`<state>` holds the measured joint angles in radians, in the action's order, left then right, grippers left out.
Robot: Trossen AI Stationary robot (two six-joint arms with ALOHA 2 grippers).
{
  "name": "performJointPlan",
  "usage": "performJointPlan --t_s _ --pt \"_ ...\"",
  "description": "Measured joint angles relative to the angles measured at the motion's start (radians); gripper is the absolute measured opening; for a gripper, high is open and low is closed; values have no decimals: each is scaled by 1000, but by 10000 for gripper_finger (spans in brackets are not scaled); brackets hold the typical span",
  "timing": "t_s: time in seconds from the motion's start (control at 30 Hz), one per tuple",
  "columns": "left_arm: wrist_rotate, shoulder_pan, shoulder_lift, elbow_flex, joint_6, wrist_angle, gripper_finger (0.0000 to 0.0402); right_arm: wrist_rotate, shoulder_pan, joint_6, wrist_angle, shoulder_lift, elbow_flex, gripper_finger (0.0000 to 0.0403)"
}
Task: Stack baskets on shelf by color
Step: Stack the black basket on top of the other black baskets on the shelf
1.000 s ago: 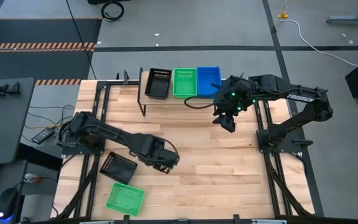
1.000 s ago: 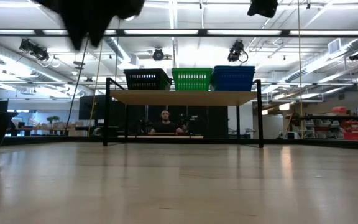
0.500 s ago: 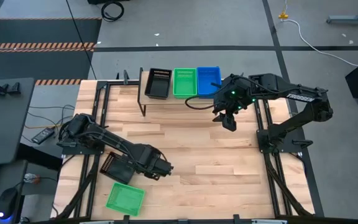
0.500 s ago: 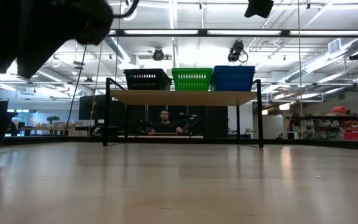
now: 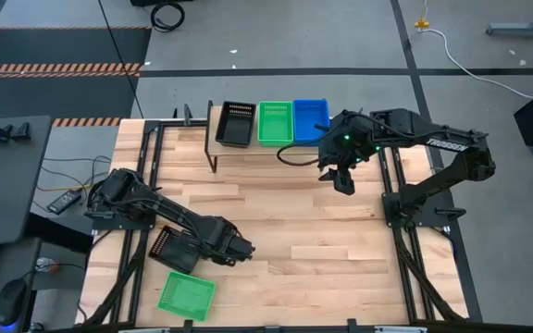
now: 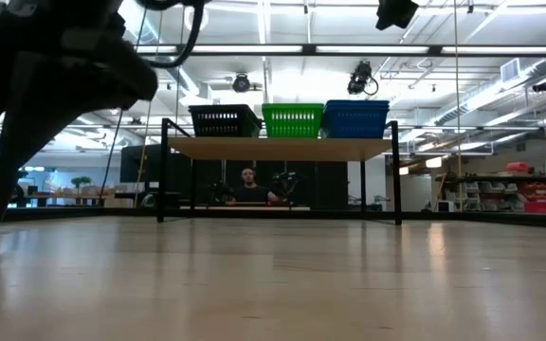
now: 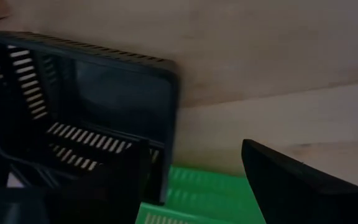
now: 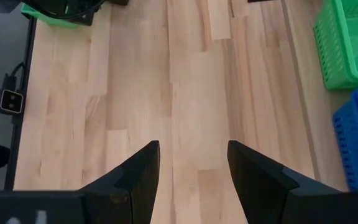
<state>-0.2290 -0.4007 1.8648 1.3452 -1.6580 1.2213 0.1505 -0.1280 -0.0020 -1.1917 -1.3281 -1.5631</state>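
On the shelf [image 5: 271, 139] at the far edge of my table I see three stacks side by side: black baskets [image 5: 236, 123] on the left, green baskets [image 5: 275, 122] in the middle, blue baskets [image 5: 310, 120] on the right. From the low view they sit in a row on the light wooden top, touching one another, and I cannot tell how many are nested in each.

Two more baskets lie on the tabletop [image 5: 285, 222] near the front left corner. A loose black basket [image 5: 176, 248] sits open side up, and a loose green basket [image 5: 187, 294] lies just beside it, closer to the front edge.

My left gripper [image 5: 239, 250] is low over the table just beside the loose black basket, on its right side. In the left wrist view its fingers [image 7: 291, 180] are spread apart with nothing between them; the black basket's corner and a strip of the green one show ahead.

My right gripper [image 5: 342, 180] hangs over the table just in front of the shelf's right end, below the blue stack. In the right wrist view its fingers [image 8: 135, 177] stand apart over bare wood, holding nothing, with the green and blue stacks at the side.

Through the shelf legs in the low view, a person [image 6: 248, 188] sits in the room behind.
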Motion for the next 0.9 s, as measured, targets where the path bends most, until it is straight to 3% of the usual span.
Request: performJointPlan --t_s 0.27,0.53,0.67,0.9 --pt "0 -1 0 -35 67 31 261 0 -21 3 -22 0 0 195" --pt "18 -1 0 -116 174 -129 247 0 -21 63 -40 0 0 195" --pt "15 1 0 -128 213 -148 195 0 -19 104 -53 0 0 195" --pt "17 21 0 -128 304 -148 57 1 -18 113 -108 0 0 195"
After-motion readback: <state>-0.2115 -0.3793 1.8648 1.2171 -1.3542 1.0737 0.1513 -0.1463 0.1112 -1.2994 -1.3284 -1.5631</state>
